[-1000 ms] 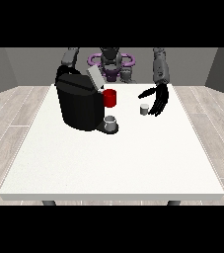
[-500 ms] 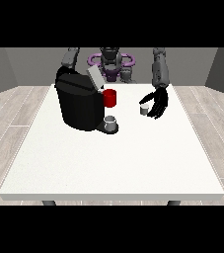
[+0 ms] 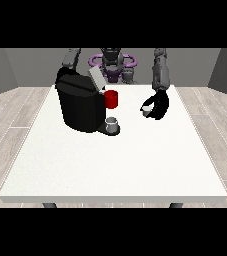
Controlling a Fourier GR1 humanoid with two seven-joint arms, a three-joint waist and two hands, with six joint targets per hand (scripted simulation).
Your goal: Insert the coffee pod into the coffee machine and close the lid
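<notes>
The white table (image 3: 110,165) carries a bulky black coffee machine (image 3: 80,105) at the view's left, its lid (image 3: 96,79) tilted up and a small grey cup (image 3: 112,123) on its tray. Well to its right, the hand at the view's right (image 3: 157,106) curls its fingers around the small pale coffee pod (image 3: 146,111), just above the tabletop. The pod looks light, rigid and smooth, so it is probably best pinched by its side wall; the other hand is hidden behind the machine.

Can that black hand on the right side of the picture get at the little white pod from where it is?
Probably yes. The hand at the view's right is already at the coffee pod, its fingers curved around it, with nothing between them. The coffee machine stands apart at the view's left.
</notes>
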